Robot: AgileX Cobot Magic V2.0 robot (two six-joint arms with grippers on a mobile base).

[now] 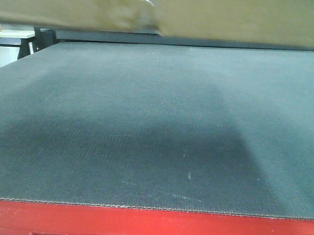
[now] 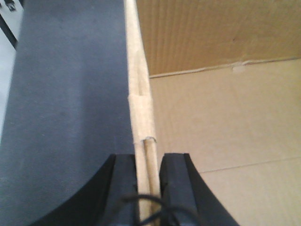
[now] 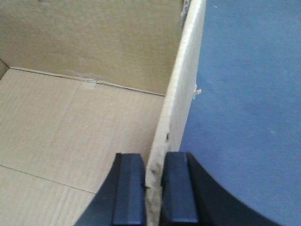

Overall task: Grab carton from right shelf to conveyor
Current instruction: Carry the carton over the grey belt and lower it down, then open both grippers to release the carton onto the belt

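Left gripper (image 2: pixel 149 162) is clamped right down on the thin top edge of a carton (image 2: pixel 225 117) wall, cardboard squeezed tight between the black pads. The right gripper (image 3: pixel 154 160) pinches the opposite wall the same way. Carton's open, plain brown inside, with a strip of tape (image 2: pixel 142 117) folded over the rim. It's over the dark grey conveyor worktop (image 1: pixel 156 123), with a shadow on the belt. It's not touching. The red frame (image 1: pixel 150 226) runs along the near edge.
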